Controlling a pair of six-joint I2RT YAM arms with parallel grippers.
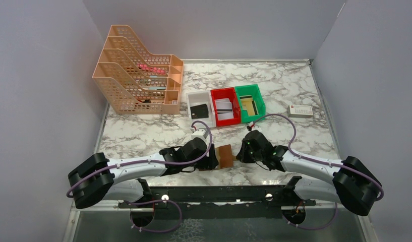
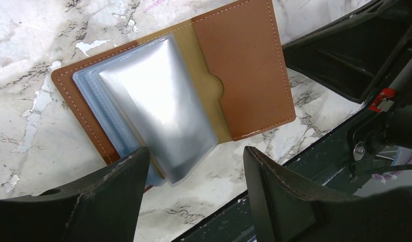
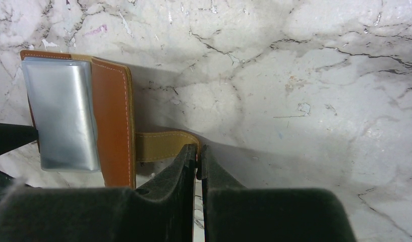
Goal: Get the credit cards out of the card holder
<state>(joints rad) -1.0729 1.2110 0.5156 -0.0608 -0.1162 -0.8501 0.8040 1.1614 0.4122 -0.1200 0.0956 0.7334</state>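
The brown card holder (image 1: pixel 226 155) lies open on the marble table between my two grippers. In the left wrist view its cover (image 2: pixel 244 60) is spread flat and the pale clear sleeves (image 2: pixel 158 106) fan up; I see no card in them. My left gripper (image 2: pixel 193 174) is open, its fingers either side of the sleeves' near corner, holding nothing. My right gripper (image 3: pixel 198 154) is shut on the holder's tan closing tab (image 3: pixel 161 145). Credit cards lie in the bins: a black one (image 1: pixel 199 109), white ones (image 1: pixel 224 108), a gold one (image 1: pixel 250 104).
White (image 1: pixel 196 97), red (image 1: pixel 234 93) and green (image 1: pixel 260 101) bins stand side by side behind the holder. An orange mesh file rack (image 1: pixel 138 75) fills the back left. A small white box (image 1: pixel 300 110) lies at the right. The black mounting rail (image 1: pixel 219 194) runs along the near edge.
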